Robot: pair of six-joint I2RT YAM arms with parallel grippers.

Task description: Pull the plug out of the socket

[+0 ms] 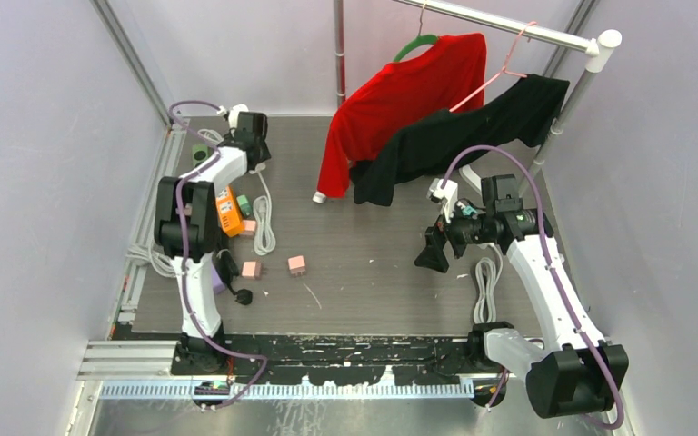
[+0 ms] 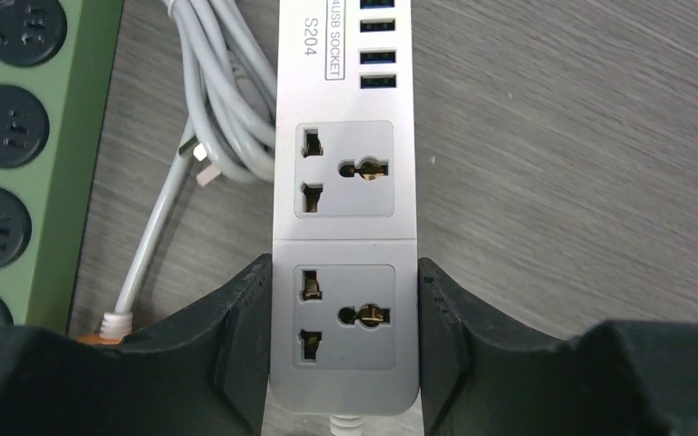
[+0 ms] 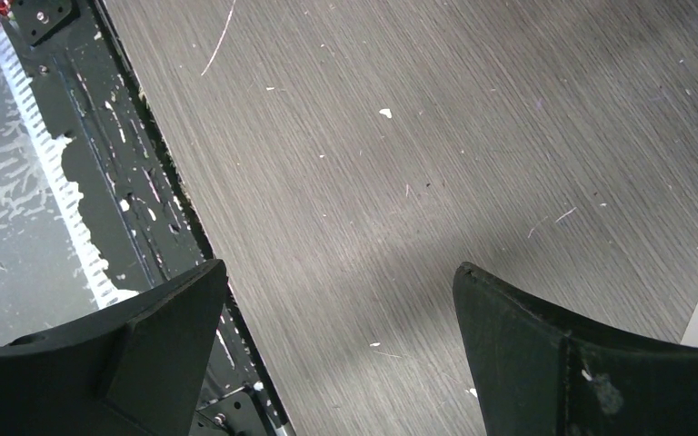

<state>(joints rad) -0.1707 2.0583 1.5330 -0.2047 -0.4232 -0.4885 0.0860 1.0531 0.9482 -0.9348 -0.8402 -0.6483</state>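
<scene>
My left gripper (image 2: 344, 268) is shut on the near end of the white socket strip (image 2: 345, 168), one black finger pressed on each long side. Both outlets in the left wrist view are bare, with no plug in them. In the top view this gripper (image 1: 253, 150) is at the far left of the table and covers most of the strip. What looks like a small black plug (image 1: 244, 296) on a dark cord lies loose near the left arm's base. My right gripper (image 1: 432, 254) hangs open over bare table (image 3: 340, 270), holding nothing.
A green power strip (image 2: 9, 154) lies just left of the white one, with grey cable (image 2: 227, 109) looped between them. An orange box (image 1: 228, 211), pink cubes (image 1: 296, 264) and a white cable coil (image 1: 264, 213) lie nearby. A red shirt (image 1: 400, 100) and black garment (image 1: 459, 136) hang at the back.
</scene>
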